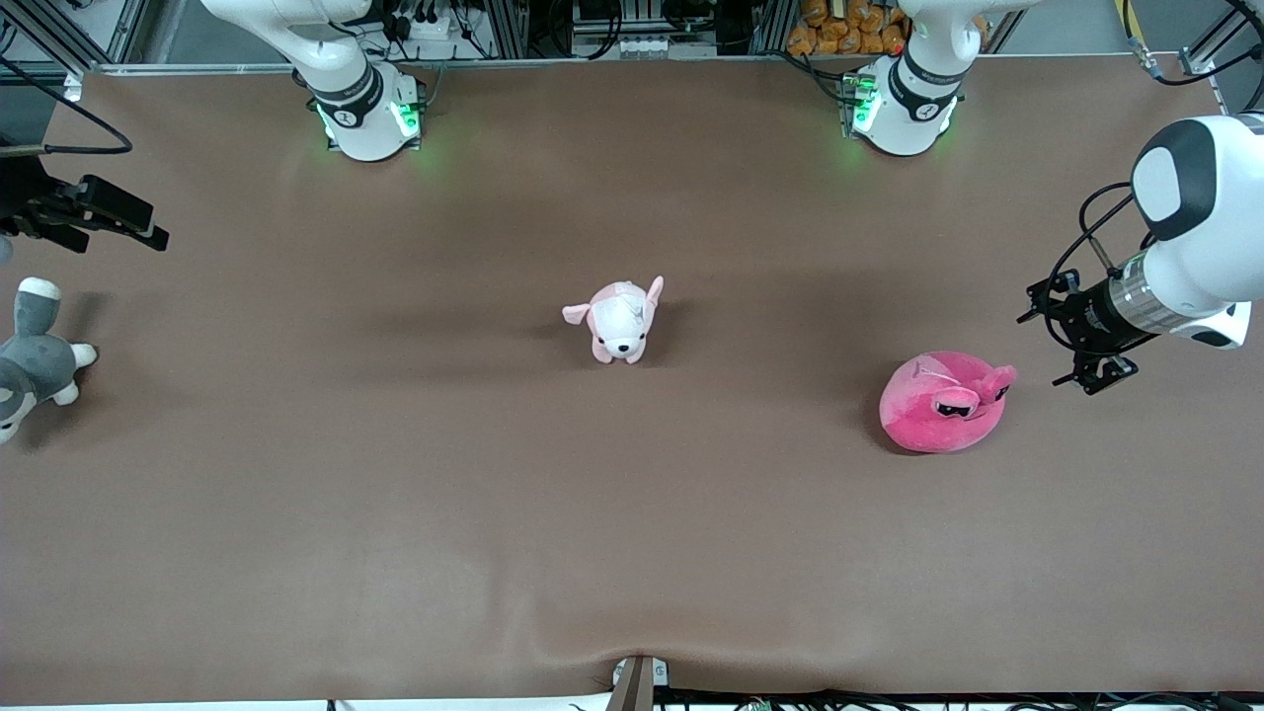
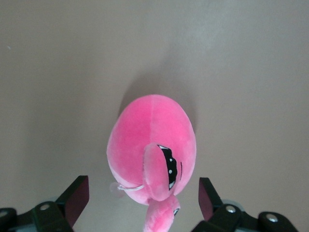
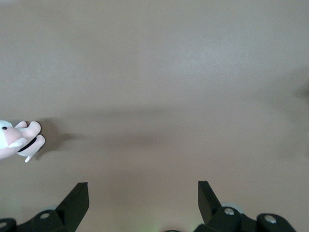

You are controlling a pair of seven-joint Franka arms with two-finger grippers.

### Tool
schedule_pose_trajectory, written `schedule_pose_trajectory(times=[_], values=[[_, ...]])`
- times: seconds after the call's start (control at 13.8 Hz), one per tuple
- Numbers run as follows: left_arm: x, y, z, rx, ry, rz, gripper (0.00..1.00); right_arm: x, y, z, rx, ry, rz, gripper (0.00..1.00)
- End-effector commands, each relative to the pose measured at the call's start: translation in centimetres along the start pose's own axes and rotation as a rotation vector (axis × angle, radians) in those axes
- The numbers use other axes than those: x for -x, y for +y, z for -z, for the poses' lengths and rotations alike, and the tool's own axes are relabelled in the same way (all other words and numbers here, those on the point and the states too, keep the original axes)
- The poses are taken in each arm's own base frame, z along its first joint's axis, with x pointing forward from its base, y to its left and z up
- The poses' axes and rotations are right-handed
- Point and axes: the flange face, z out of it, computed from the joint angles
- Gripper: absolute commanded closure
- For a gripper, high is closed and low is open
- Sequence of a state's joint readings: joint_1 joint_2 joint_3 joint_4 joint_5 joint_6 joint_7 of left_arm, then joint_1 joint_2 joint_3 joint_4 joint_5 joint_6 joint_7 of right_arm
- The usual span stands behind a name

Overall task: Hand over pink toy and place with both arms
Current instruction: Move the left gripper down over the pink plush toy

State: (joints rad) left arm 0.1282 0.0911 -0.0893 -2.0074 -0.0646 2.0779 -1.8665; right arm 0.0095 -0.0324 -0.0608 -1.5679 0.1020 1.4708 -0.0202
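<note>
My left gripper (image 1: 1071, 346) is wide open beside the pink toy (image 1: 938, 405). Next I must go down and grab it.

My right gripper (image 1: 99, 222), open too, waits over the table's end by the right arm.

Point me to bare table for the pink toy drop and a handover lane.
Widest bare patch: table nearer the camera than the puppy plush and pink toy. Another lies between those two. Tight spots: the open left gripper beside the pink toy, and the open right gripper above the grey plush.

Front cam high, faces bases; L wrist cam close over pink toy (image 2: 152, 150), shared w/ front.
</note>
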Motion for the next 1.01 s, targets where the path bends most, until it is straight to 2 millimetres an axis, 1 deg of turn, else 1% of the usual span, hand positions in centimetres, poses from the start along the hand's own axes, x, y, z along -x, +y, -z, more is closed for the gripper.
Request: schedule_pose_trajectory(times=[0.0, 0.07, 0.22, 0.43, 0.51, 0.58, 0.65, 0.72, 0.94], values=[[-0.3, -1.3, 0.3, 0.034, -0.026, 0.026, 0.0, -0.3, 0.5, -1.0, -0.01, -0.036, 0.016, 0.0], [0.0, -1.3, -0.2, 0.023, -0.04, 0.03, 0.0, -0.3, 0.6, -1.5, -0.009, -0.056, 0.015, 0.0], [0.2, -0.8, -1.6, 0.031, -0.052, 0.036, 0.0, -0.2, 1.6, -2.1, -0.008, -0.099, 0.001, 0.0], [0.2, 0.2, -3.6, 0.041, -0.061, 0.046, 0.0, 0.2, 0.6, -2.7, -0.011, -0.153, 0.019, 0.0], [0.2, 0.5, -3.9, 0.047, -0.064, 0.049, 0.0, 0.3, -0.3, -2.8, -0.009, -0.16, 0.035, 0.0], [0.3, 0.7, -4.5, 0.045, -0.074, 0.056, 0.05, 0.2, -1.4, -3.2, -0.001, -0.167, 0.058, 0.0], [0.5, 1.0, -4.8, 0.049, -0.096, 0.072, 0.12, 0.2, -1.9, -3.4, -0.001, -0.175, 0.093, 0.0], [0.7, 1.2, -5.1, 0.044, -0.118, 0.089, 0.17, 0.4, -2.0, -3.6, -0.006, -0.194, 0.147, 0.0], [0.9, 1.5, -6.1, 0.039, -0.144, 0.109, 0.44, 0.4, -2.2, -4.5, -0.02, -0.24, 0.241, 0.0]])
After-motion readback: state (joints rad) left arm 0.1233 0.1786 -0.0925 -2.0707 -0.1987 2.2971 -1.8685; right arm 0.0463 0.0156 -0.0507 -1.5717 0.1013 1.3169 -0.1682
